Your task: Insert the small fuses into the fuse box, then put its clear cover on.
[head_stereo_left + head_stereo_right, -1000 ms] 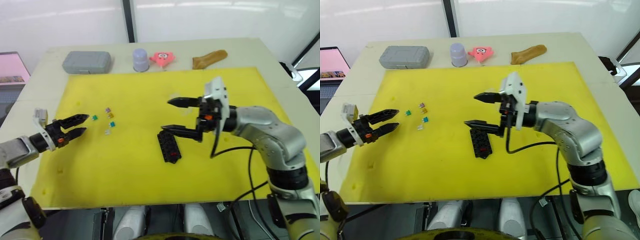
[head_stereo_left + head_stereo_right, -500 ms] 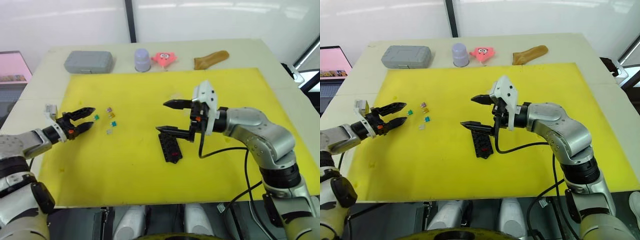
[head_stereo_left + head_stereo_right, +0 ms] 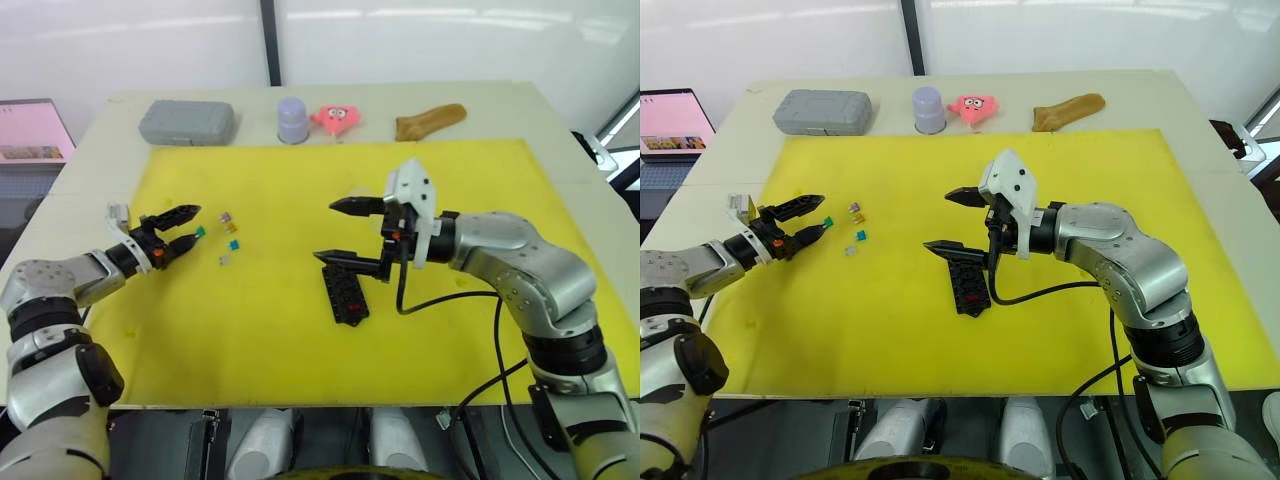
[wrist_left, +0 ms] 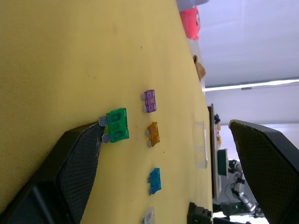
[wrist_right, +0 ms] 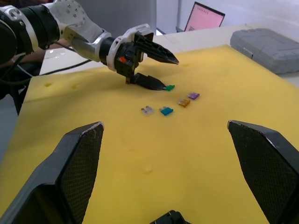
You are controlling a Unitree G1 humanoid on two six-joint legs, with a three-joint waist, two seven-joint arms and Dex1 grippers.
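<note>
While the left gripper (image 3: 183,228) sits at the left of the head views with its jaws apart, one fingertip (image 4: 96,133) touches the green fuse (image 4: 117,125), with the purple fuse (image 4: 149,101), tan fuse (image 4: 153,133), teal fuse (image 4: 155,180) and white fuse (image 4: 148,217) just beyond. At frame centre the right gripper (image 3: 340,232) hangs wide open, its lower finger over the upper end of the fuse box (image 3: 345,294) on the yellow mat (image 3: 250,330). The clear cover (image 4: 200,144) lies flat on the mat past the fuses.

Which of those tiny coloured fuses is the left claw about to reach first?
The green fuse. It lies right at the tip of one finger of the open left gripper, while the purple, tan, teal and clear ones lie farther off on the yellow mat.
</note>
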